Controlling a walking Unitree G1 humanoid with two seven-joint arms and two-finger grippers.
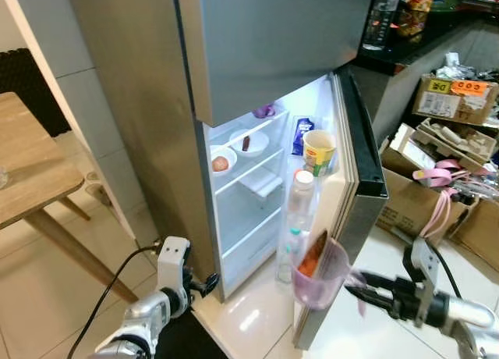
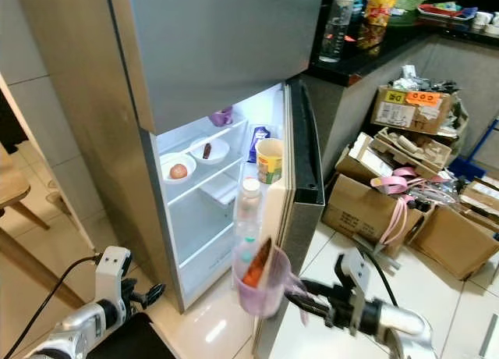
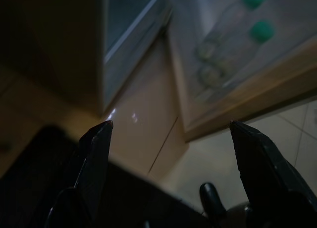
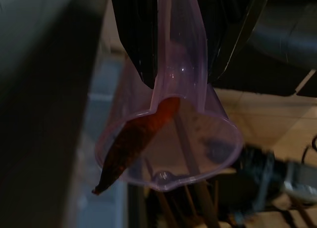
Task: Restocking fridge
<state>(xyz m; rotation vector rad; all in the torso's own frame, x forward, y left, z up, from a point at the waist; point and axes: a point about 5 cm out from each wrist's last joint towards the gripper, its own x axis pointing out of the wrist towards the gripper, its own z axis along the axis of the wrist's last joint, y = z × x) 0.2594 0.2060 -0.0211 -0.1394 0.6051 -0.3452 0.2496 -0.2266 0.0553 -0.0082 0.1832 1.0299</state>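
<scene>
Here, in the eye views, the right gripper (image 1: 357, 286) pinches the handle of a purple jug (image 1: 320, 275) with an orange, carrot-like vegetable inside, just by the open fridge door (image 1: 352, 165). Right wrist view: both fingers (image 4: 133, 44) clamp that handle. Left wrist view: the left gripper (image 3: 171, 126) hangs spread apart, holding nothing, above the floor (image 3: 143, 134)
</scene>
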